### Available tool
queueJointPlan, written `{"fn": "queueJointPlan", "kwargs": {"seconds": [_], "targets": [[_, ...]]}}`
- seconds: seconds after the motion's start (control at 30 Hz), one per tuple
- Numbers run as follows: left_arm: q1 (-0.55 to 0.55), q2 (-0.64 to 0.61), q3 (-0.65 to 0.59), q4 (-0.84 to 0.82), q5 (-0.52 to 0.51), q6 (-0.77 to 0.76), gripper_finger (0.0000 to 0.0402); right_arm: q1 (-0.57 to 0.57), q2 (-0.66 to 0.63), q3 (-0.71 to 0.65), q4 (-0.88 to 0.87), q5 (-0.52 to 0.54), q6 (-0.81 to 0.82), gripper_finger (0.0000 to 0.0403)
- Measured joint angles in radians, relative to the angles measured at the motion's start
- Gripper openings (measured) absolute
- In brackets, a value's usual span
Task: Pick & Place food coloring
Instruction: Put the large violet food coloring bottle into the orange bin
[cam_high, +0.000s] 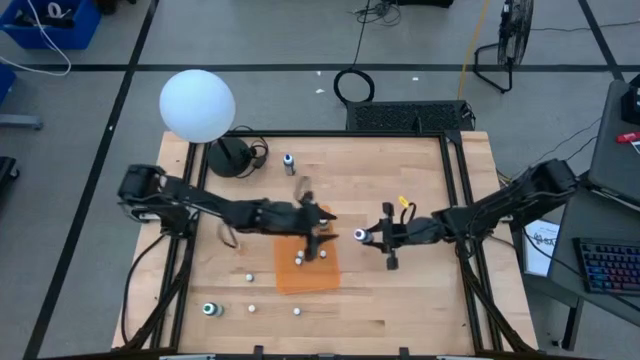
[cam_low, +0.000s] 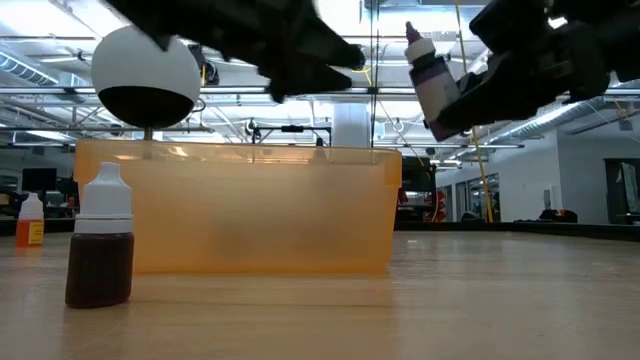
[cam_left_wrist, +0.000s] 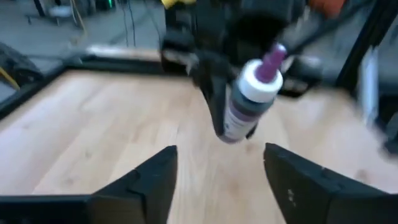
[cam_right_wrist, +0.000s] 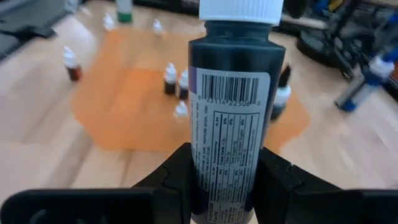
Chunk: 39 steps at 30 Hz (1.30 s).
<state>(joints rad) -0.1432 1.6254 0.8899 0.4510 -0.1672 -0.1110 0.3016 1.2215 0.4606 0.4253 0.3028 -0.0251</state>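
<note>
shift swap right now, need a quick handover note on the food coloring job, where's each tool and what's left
Right tool: shut on a dark food coloring bottle with a white cap and purple tip, held in the air beside the orange bin.
Left tool: open, empty, above the bin and facing that bottle.
Done: a few small bottles stand in the bin.
Left: the held bottle, plus loose bottles on the table, including a brown one and a green-topped one.

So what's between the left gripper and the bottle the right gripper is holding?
Nothing: the left wrist view shows only bare wood table between the open left gripper and the purple-tipped bottle in the right gripper.
</note>
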Motion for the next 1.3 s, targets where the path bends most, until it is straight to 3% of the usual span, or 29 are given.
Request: {"fn": "queueJointPlan", "kwargs": {"seconds": [0.13, 0.3, 0.73, 1.03, 1.3], "targets": [[-0.017, 0.093, 0.191, -0.226, -0.021, 0.113, 0.0297, 0.0, 0.032, 0.0, 0.002, 0.013, 0.027, 0.0104], [-0.028, 0.137, 0.313, -0.324, -0.023, 0.152, 0.034, 0.013, 0.05, 0.0, 0.019, 0.011, 0.041, 0.0104], [-0.014, 0.177, 0.327, -0.229, 0.113, 0.115, 0.0347, 0.016, 0.055, 0.0, 0.024, 0.011, 0.066, 0.0104], [-0.014, 0.221, 0.326, -0.18, 0.056, 0.173, 0.0347, 0.016, 0.054, 0.002, 0.014, 0.011, 0.083, 0.0104], [-0.007, 0.221, 0.326, -0.168, 0.073, 0.18, 0.0342, 0.016, 0.054, 0.002, 0.012, 0.011, 0.089, 0.0104]]}}
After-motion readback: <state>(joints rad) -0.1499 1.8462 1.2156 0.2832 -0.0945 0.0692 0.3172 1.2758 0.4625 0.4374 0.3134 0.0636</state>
